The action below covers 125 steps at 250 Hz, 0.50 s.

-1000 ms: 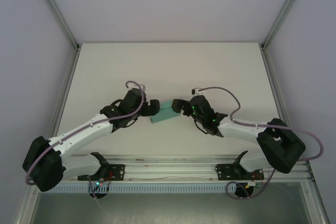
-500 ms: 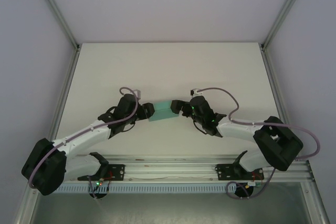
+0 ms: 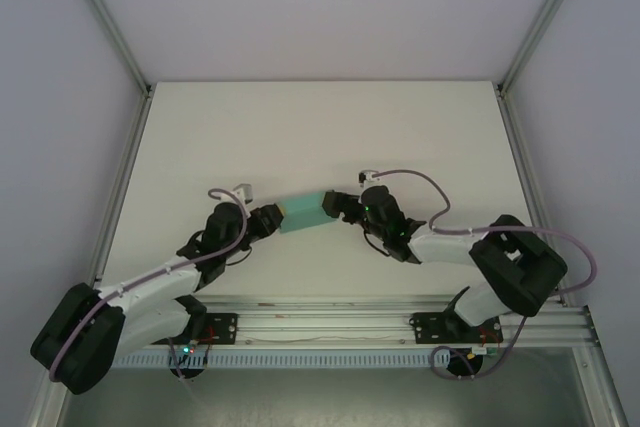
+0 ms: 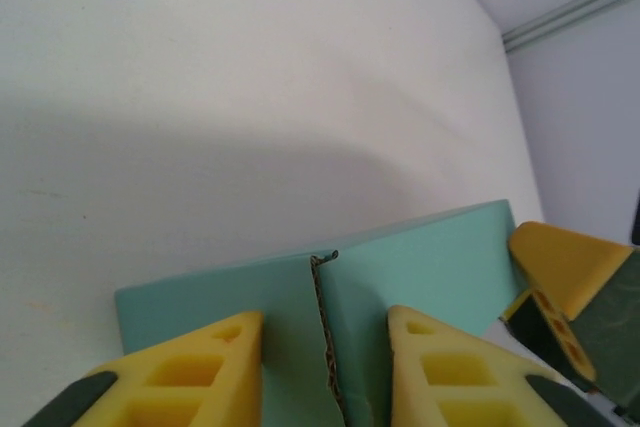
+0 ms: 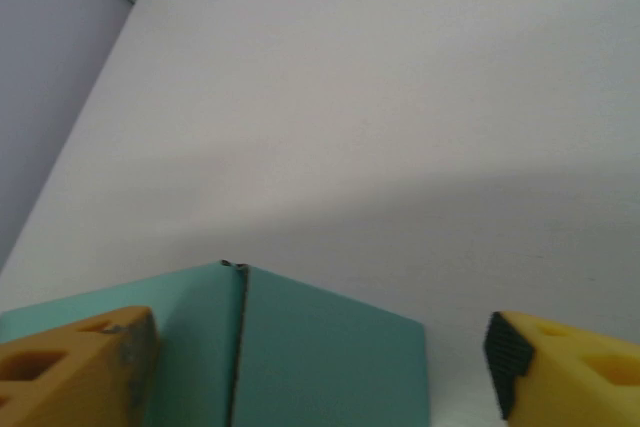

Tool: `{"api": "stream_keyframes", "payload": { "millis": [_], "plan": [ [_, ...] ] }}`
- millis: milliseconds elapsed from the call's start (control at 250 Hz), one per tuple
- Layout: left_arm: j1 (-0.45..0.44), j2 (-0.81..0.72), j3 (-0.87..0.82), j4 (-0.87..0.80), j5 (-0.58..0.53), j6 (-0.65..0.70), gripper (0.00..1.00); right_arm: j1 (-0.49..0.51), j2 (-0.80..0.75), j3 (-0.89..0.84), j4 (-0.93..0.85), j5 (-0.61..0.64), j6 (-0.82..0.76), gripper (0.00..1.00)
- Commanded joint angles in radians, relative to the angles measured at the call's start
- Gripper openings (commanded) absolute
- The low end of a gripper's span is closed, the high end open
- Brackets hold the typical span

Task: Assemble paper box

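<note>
Roughly midway, I'd judge. Left gripper (image 3: 268,219) fingers (image 4: 190,367) straddle the seam of the paper box (image 3: 303,211); can't tell if clamped. The box is already squared up, mid-table (image 3: 300,127). Right gripper (image 3: 335,205) fingers are apart, one touching the box. Ends probably need closing.

The paper box (image 3: 302,211) sits on the table (image 3: 320,127), between the left claw (image 3: 272,217) at its left end and the right claw (image 3: 335,205) at its right.
</note>
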Motion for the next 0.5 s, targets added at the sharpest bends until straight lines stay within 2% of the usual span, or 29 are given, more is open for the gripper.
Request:
{"api": "stream_keyframes", "payload": {
  "millis": [0,64,160,328,496],
  "plan": [
    [0.015,0.016,-0.074,-0.146,-0.004,-0.024,0.21,-0.006,0.086,-0.065,-0.28,0.036,-0.042,0.77],
    [0.016,0.03,-0.065,-0.145,0.013,-0.031,0.16,-0.007,0.085,-0.067,-0.264,0.025,-0.039,0.7],
    [0.016,0.085,-0.034,-0.141,0.05,-0.032,0.0,-0.008,0.074,-0.065,-0.272,0.018,-0.039,0.6],
    [0.016,0.186,0.002,-0.118,0.085,-0.028,0.0,-0.008,0.052,-0.07,-0.277,0.012,-0.038,0.45],
    [0.016,0.241,0.025,-0.123,0.113,-0.003,0.0,-0.008,0.053,-0.071,-0.284,0.018,-0.031,0.35]
  ]
}}
